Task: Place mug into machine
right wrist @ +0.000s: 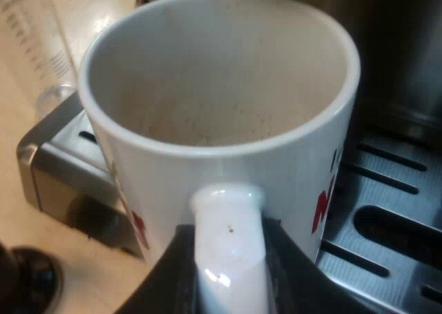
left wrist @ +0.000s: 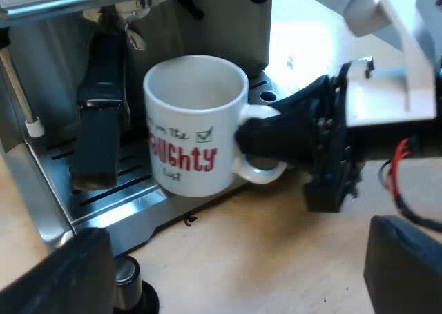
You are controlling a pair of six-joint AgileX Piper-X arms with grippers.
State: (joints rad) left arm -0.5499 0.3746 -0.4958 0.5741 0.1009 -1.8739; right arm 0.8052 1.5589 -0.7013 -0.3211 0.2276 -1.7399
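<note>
A white mug (left wrist: pixel 195 124) with red lettering is upright over the near edge of the machine's metal drip tray (left wrist: pixel 103 197); I cannot tell whether its base touches the grate. My right gripper (left wrist: pixel 250 140) is shut on the mug's handle (left wrist: pixel 261 170), one black finger on each side. In the right wrist view the mug (right wrist: pixel 221 100) is empty, and the right gripper (right wrist: pixel 229 279) pinches its handle above the slotted tray (right wrist: pixel 387 238). My left gripper (left wrist: pixel 235 279) is open short of the tray, its fingers (left wrist: pixel 59 272) wide apart with nothing between them.
The holder's dark handle (left wrist: pixel 100 114) juts from the espresso machine (left wrist: pixel 207 17) beside the mug. A thin steam wand (left wrist: pixel 19 86) with a white tip hangs at the tray's side. A black-knobbed tamper (left wrist: pixel 128 290) and a measuring glass (right wrist: pixel 41 45) stand on the wooden table by the tray.
</note>
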